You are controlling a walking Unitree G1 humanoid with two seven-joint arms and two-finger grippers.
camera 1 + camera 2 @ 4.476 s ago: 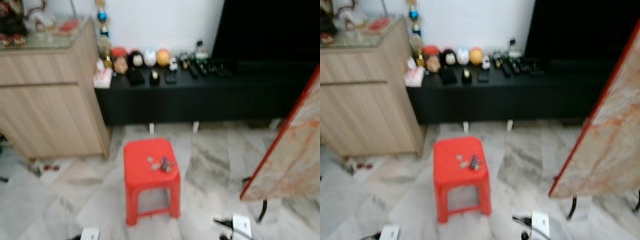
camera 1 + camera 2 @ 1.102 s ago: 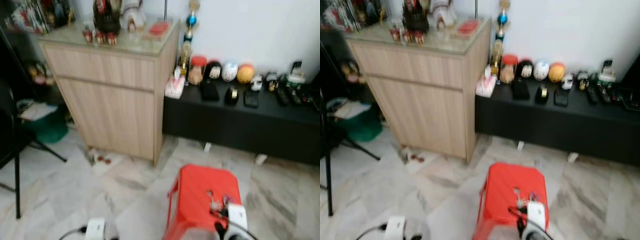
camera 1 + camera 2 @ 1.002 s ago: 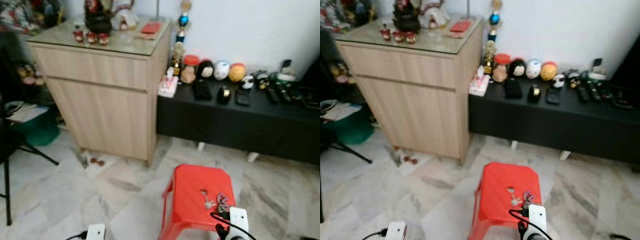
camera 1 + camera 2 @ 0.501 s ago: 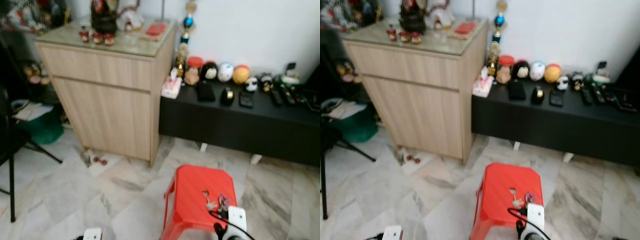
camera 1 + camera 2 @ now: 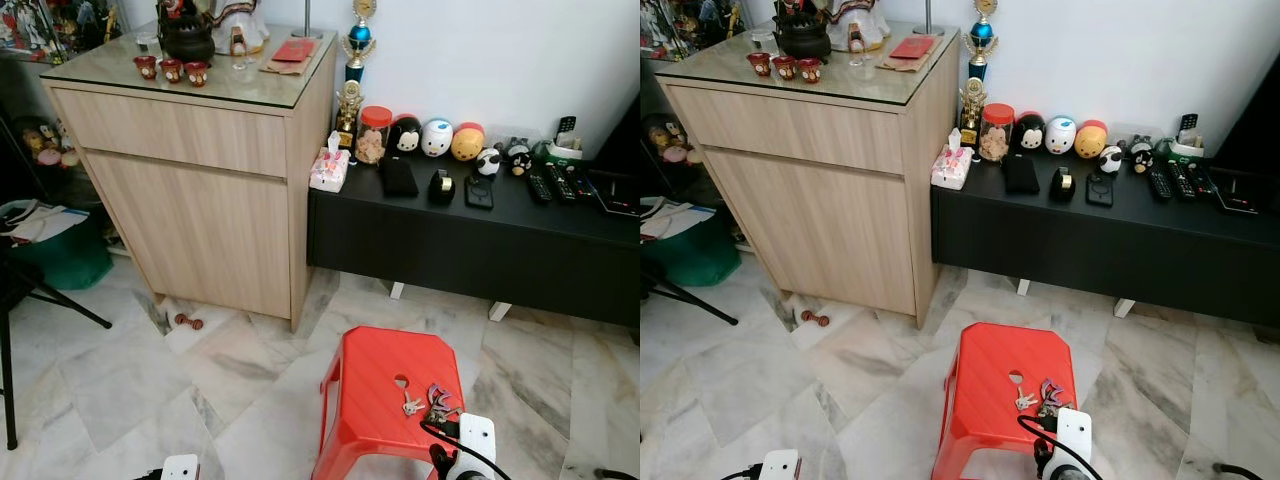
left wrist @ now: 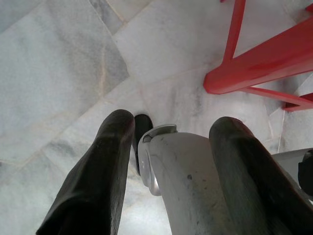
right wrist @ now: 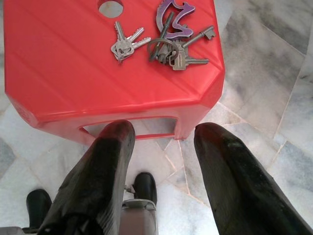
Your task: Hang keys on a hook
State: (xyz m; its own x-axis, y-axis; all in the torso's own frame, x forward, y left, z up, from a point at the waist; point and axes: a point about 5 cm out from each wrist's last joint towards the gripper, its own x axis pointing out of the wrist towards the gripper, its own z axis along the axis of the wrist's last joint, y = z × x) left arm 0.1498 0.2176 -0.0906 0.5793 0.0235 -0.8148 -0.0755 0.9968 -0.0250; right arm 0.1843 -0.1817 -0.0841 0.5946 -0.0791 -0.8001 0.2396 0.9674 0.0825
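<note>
Right wrist view: my right claw (image 7: 164,147), fingers spread wide and empty, hovers below the silver key bunch (image 7: 164,41) on the red plastic stool (image 7: 63,63); grasping and hanging remain.

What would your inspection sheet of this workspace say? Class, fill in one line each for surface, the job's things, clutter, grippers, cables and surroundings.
Surface: red plastic stool on a marble floor.
Job's things: bunch of keys with a purple fob, plus a smaller key set, lying on the stool top beside its round hole; hook: nothing seen.
Clutter: small red object on the floor by the cabinet.
Grippers: right gripper open, held low in front of the stool, short of the keys; left gripper open, idle above the floor.
Cables: black cable on the right wrist.
Surroundings: wooden cabinet with tea set; black TV bench carrying plush toys and remotes.
</note>
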